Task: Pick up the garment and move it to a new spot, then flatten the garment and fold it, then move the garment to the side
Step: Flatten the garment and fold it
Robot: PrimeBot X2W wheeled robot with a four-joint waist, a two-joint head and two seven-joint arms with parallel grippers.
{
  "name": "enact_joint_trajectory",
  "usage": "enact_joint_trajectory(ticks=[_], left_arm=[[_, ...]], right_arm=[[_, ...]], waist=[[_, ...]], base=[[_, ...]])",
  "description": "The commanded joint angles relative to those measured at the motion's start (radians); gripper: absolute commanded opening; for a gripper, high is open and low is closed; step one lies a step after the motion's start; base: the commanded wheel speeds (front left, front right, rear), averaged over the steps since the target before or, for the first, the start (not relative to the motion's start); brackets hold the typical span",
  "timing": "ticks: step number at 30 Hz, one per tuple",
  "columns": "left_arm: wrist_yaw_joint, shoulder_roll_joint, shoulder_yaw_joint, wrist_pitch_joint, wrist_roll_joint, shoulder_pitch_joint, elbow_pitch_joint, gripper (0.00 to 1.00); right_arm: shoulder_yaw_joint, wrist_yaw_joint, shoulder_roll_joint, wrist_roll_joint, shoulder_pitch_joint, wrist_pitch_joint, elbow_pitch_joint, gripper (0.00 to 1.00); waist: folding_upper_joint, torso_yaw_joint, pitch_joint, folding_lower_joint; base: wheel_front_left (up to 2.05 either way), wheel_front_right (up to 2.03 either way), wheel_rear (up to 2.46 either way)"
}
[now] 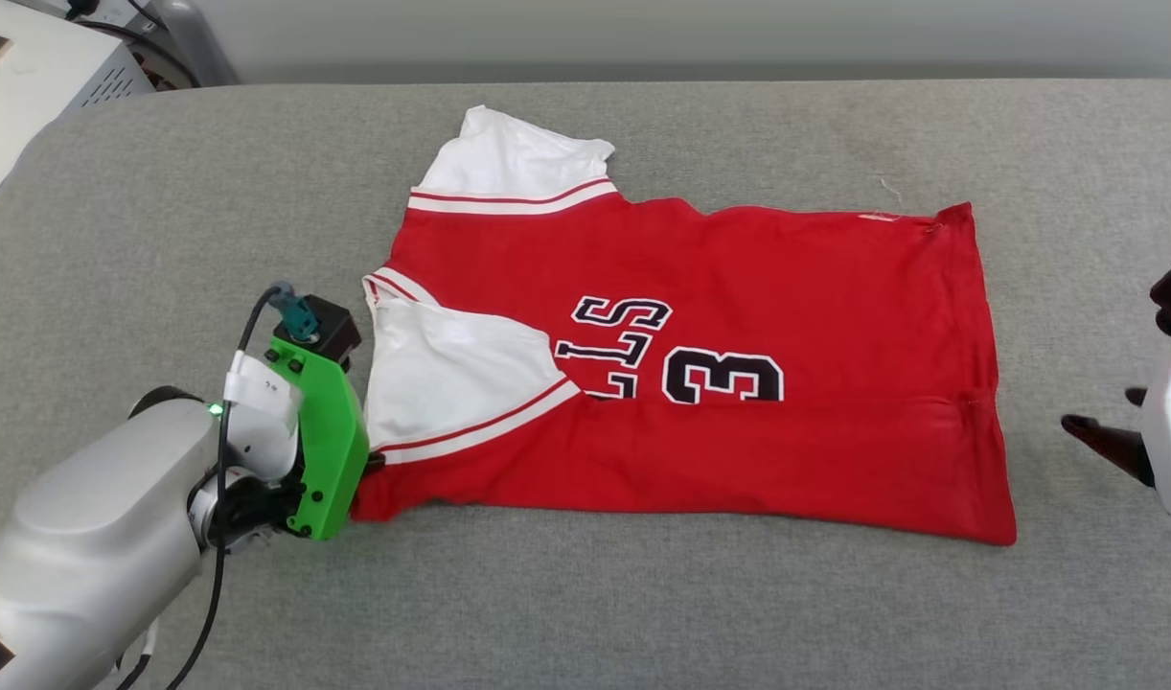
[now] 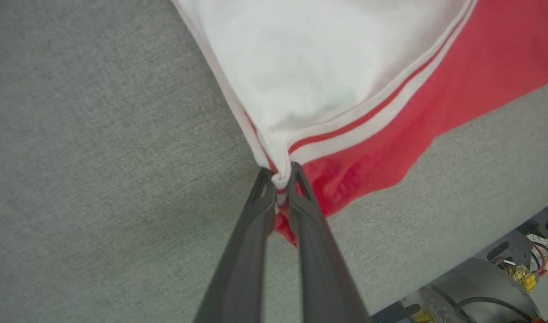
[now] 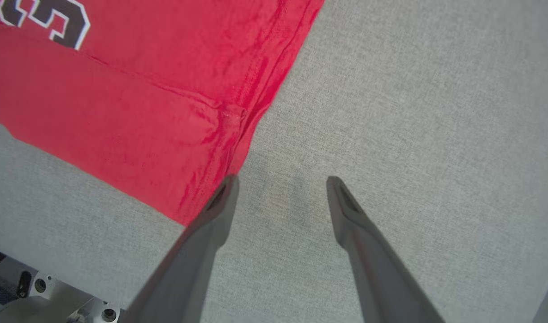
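Note:
The garment [image 1: 739, 287] is a red jersey with white sleeves and black letters and numbers. It lies flat on the grey padded table [image 1: 643, 604], folded over, with its collar end to the left. My left gripper [image 1: 370, 462] sits at its near-left corner. In the left wrist view the gripper [image 2: 280, 172] is shut on the garment [image 2: 328, 72], pinching the corner where the striped sleeve trim meets red cloth. My right gripper [image 1: 1105, 420] hangs to the right of the hem. It stands open [image 3: 280, 179] over bare table just beside the garment [image 3: 135, 94], touching nothing.
A white box [image 1: 30, 86] stands off the table's far-left corner. Parts of the robot's base [image 2: 480, 287] show past the table's near edge. Bare grey surface lies in front of the garment and on both sides of it.

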Motion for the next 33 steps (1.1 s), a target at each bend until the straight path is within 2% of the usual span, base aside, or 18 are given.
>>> enact_joint_trajectory(ticks=[1, 4, 8, 17, 21, 22, 23, 29, 33], left_arm=[[-0.004, 0.000, -0.003, -0.005, 0.015, 0.013, -0.011, 0.00], [-0.001, -0.004, -0.006, -0.006, 0.029, 0.003, -0.031, 0.00], [0.005, -0.011, -0.007, -0.005, 0.040, -0.010, -0.046, 0.00], [0.011, -0.006, -0.006, -0.008, 0.039, -0.010, -0.049, 0.00], [0.010, -0.002, -0.004, -0.014, 0.031, 0.001, -0.035, 0.00], [0.010, 0.000, -0.004, -0.015, 0.029, 0.004, -0.030, 0.00], [0.010, 0.001, -0.004, -0.017, 0.027, 0.008, -0.027, 0.00], [0.009, 0.005, -0.007, -0.027, 0.008, 0.042, -0.003, 0.00], [0.007, 0.020, -0.009, -0.026, -0.004, 0.060, -0.013, 0.00]], right_arm=[[-0.006, -0.001, 0.005, 0.010, -0.006, 0.034, 0.012, 1.00], [-0.023, -0.001, 0.029, 0.028, 0.010, 0.102, 0.044, 1.00], [-0.026, -0.001, 0.072, 0.021, 0.037, 0.141, 0.083, 1.00], [-0.009, -0.001, 0.202, 0.006, 0.118, 0.111, 0.168, 1.00], [0.015, -0.001, 0.225, -0.010, 0.142, 0.065, 0.181, 1.00], [0.017, -0.001, 0.227, -0.011, 0.141, 0.046, 0.183, 0.36], [0.018, -0.001, 0.226, -0.013, 0.139, 0.032, 0.184, 0.00], [0.020, -0.001, 0.191, -0.015, 0.125, -0.051, 0.154, 0.00], [0.000, -0.001, 0.142, 0.003, 0.134, -0.082, 0.112, 0.00]], waist=[[0.0066, 0.009, 0.002, -0.0001], [0.0066, 0.023, 0.013, -0.0001], [0.0066, 0.037, 0.030, -0.0001], [0.0066, 0.054, 0.062, -0.0001], [0.0066, 0.049, 0.067, -0.0001], [0.0066, 0.046, 0.064, -0.0001], [0.0066, 0.044, 0.061, -0.0001], [0.0066, 0.029, 0.011, -0.0001], [0.0066, 0.023, -0.030, -0.0001]], base=[[0.00, 0.00, 0.00], [0.00, 0.00, 0.00], [0.00, 0.00, 0.00], [0.00, 0.00, 0.00], [0.00, 0.00, 0.00], [0.00, 0.00, 0.00], [0.00, 0.00, 0.00], [0.00, 0.00, 0.00], [0.00, 0.00, 0.00]])
